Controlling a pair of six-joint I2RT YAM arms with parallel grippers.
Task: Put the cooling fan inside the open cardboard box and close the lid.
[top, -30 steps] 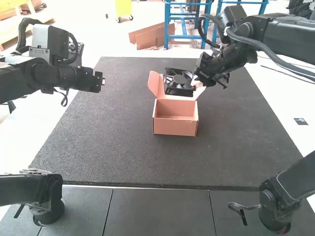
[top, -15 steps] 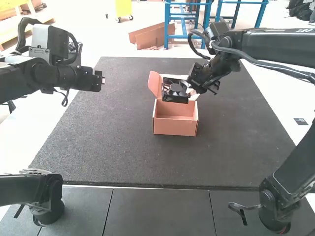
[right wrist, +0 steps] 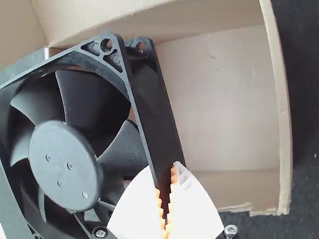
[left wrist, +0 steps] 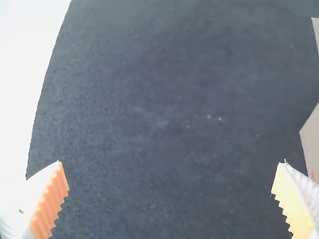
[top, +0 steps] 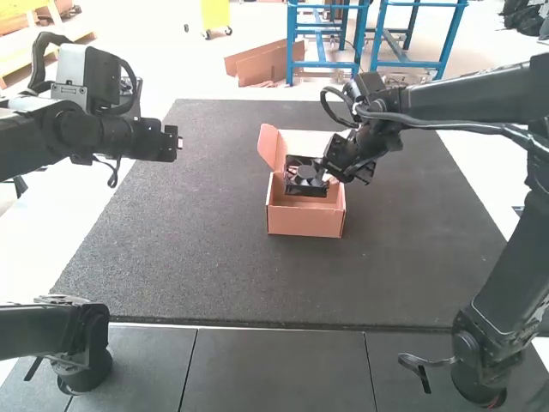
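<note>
A black square cooling fan (top: 306, 178) hangs tilted in the mouth of the open cardboard box (top: 305, 216), partly below its rim. My right gripper (top: 334, 172) is shut on the fan's frame edge; in the right wrist view the fan (right wrist: 89, 149) sits over the box interior (right wrist: 224, 109) with my gripper (right wrist: 166, 209) pinching its rim. The box lid flap (top: 272, 148) stands up at the far left corner. My left gripper (top: 174, 142) hovers open over the mat well left of the box, its orange pads (left wrist: 48, 199) wide apart.
A dark mat (top: 189, 257) covers the table; the box stands near its middle. The mat (left wrist: 164, 114) lies bare under my left gripper, with a sliver of the box's cardboard (left wrist: 311, 139) at the view's side. Both arm bases stand at the near edge.
My right gripper has carried the fan down and toward the box, from above the back rim into the opening. The left arm has not moved.
</note>
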